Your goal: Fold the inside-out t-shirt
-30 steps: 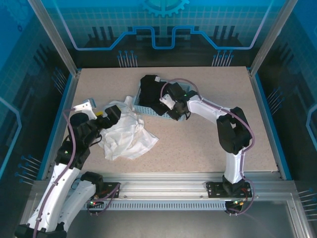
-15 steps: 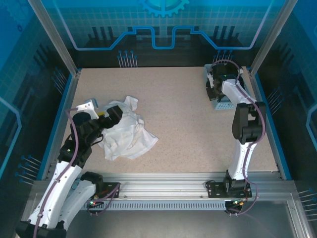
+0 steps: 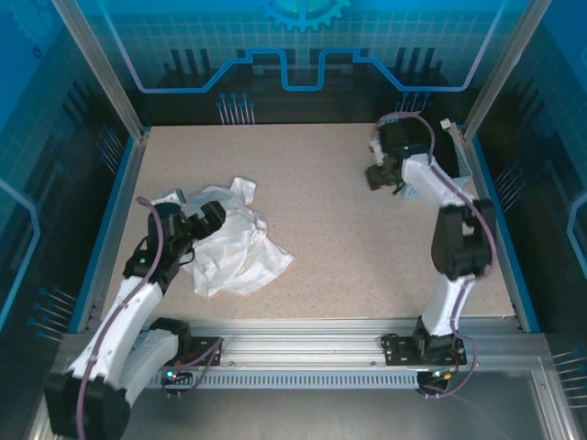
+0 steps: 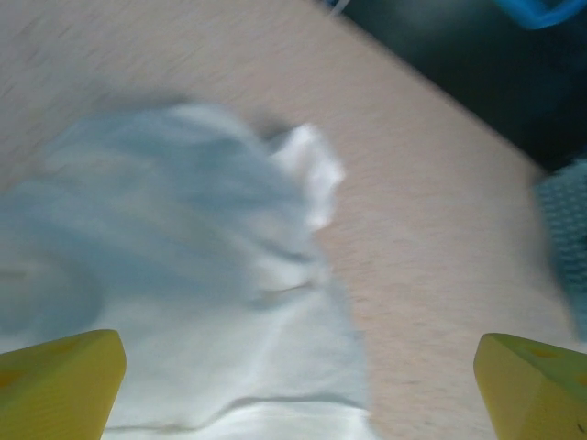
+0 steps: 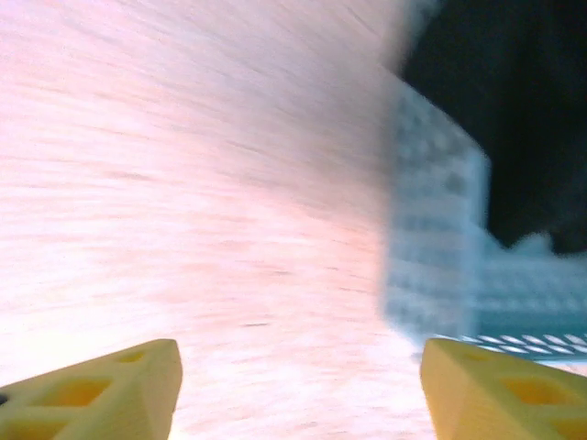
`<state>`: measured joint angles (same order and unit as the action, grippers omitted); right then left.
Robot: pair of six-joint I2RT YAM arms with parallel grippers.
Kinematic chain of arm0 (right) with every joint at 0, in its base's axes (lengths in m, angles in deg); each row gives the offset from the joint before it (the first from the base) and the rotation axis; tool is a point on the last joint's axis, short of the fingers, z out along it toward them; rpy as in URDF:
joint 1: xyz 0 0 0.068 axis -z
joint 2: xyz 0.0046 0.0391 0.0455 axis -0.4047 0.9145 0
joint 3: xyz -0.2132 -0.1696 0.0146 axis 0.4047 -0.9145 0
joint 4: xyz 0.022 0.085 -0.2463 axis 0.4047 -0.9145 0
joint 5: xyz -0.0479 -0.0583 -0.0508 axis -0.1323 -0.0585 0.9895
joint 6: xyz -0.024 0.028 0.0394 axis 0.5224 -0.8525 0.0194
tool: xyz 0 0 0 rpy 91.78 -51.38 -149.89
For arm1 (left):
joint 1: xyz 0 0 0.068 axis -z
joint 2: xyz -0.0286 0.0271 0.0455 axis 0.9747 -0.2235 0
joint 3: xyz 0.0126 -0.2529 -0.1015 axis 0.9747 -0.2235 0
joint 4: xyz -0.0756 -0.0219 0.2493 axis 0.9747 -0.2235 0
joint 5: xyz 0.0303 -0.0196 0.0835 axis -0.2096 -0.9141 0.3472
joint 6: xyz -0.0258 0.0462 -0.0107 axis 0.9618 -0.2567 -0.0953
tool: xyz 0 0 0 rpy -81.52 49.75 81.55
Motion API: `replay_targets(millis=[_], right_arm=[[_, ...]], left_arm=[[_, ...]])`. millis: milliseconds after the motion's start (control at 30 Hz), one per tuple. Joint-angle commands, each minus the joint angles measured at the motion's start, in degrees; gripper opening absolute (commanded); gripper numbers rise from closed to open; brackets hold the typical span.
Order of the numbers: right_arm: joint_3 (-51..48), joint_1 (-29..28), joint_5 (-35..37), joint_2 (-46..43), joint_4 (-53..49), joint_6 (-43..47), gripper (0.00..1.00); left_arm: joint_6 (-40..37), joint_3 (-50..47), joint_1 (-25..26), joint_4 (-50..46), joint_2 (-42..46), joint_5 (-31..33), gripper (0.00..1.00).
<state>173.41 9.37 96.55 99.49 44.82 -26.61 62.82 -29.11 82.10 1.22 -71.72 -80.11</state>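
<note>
The inside-out t-shirt (image 3: 234,246) lies crumpled in a white heap on the left of the table. My left gripper (image 3: 204,220) hovers over its left edge, open. In the left wrist view the blurred white cloth (image 4: 193,284) spreads below the left gripper (image 4: 298,390), with nothing between the yellow fingertips (image 4: 64,378). My right gripper (image 3: 378,176) is at the back right, open over bare table. In the right wrist view the right gripper (image 5: 303,390) has only tabletop between its wide-apart fingertips (image 5: 500,390).
A pale blue lattice basket (image 3: 463,165) sits at the back right corner by the wall, behind my right arm. Its wall (image 5: 440,247) is blurred in the right wrist view with something dark beyond it. The basket (image 4: 564,238) also edges the left wrist view.
My right arm carried the basket from the table's middle to the back right corner, then opened and drew back off it. The left arm shifted slightly over the shirt.
</note>
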Motion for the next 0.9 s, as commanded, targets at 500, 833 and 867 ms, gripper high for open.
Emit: replay_targets(millis=[500, 833, 867], right_arm=[[-13.97, -34.22, -21.88, 6.79, 18.73, -16.43, 0.6], [-16.03, -28.32, -25.11, -3.93, 14.19, -15.52, 0.0], [-17.79, -25.68, -27.32, -7.6, 15.13, -16.43, 0.0]], left_arm=[[4.23, -10.0, -1.79, -9.02, 7.78, 3.97, 0.99], [3.77, -8.65, -1.63, -12.9, 9.22, 1.35, 0.99], [3.93, -8.47, -1.38, -12.85, 9.52, 0.15, 0.99]])
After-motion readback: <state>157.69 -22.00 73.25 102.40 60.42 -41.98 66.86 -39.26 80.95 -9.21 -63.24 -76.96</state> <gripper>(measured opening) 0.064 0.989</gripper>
